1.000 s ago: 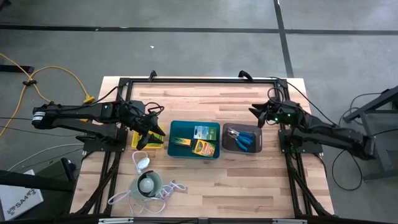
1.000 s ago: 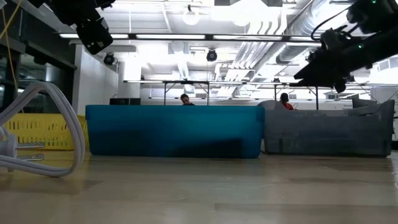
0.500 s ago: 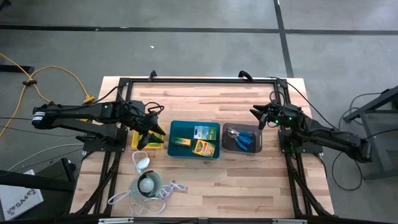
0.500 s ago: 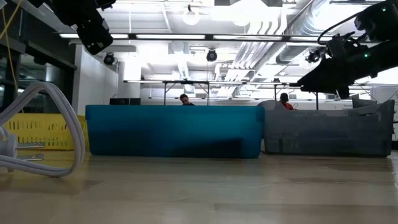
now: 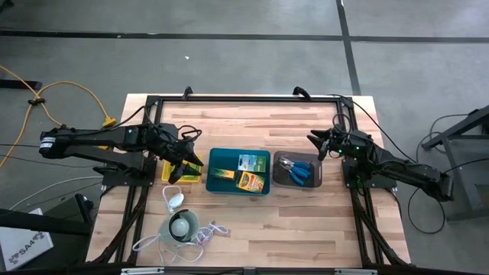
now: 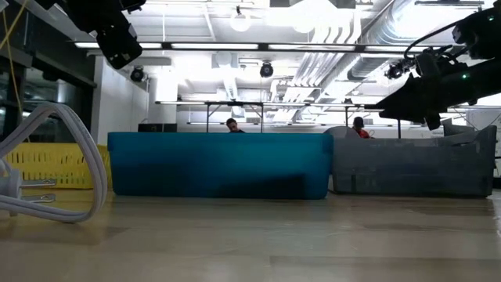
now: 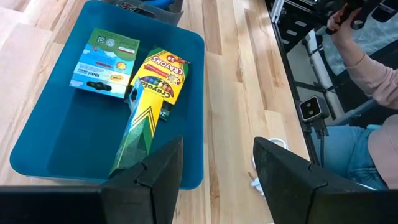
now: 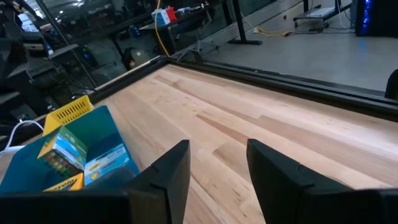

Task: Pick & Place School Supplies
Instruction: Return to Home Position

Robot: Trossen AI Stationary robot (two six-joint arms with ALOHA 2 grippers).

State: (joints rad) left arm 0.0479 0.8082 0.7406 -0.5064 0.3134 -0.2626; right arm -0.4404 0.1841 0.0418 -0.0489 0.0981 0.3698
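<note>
Two crayon boxes point(image 7: 158, 78), one flat pack point(image 7: 104, 55) in teal tray point(image 7: 62, 127), left pincer point(image 7: 217, 152) apart, right pincer point(image 8: 217, 155) apart

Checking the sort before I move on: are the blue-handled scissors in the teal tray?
No, the blue-handled scissors lie in the dark grey tray, beside the teal tray.

Three trays stand on the table point(image 5: 252, 229): one yellow tray point(image 6: 47, 164), one teal tray point(image 5: 217, 155), one grey tray point(image 5: 315, 178). There are two crayon boxes, a short box point(image 7: 159, 78) and a long box point(image 7: 138, 134), and one flat pack point(image 7: 106, 55). The scissors point(image 5: 296, 169) look like two. There is one gadget point(image 5: 180, 225) with one cord point(image 6: 55, 110). There are two tools: left tool point(image 5: 191, 169), right tool point(image 5: 313, 147).
</note>
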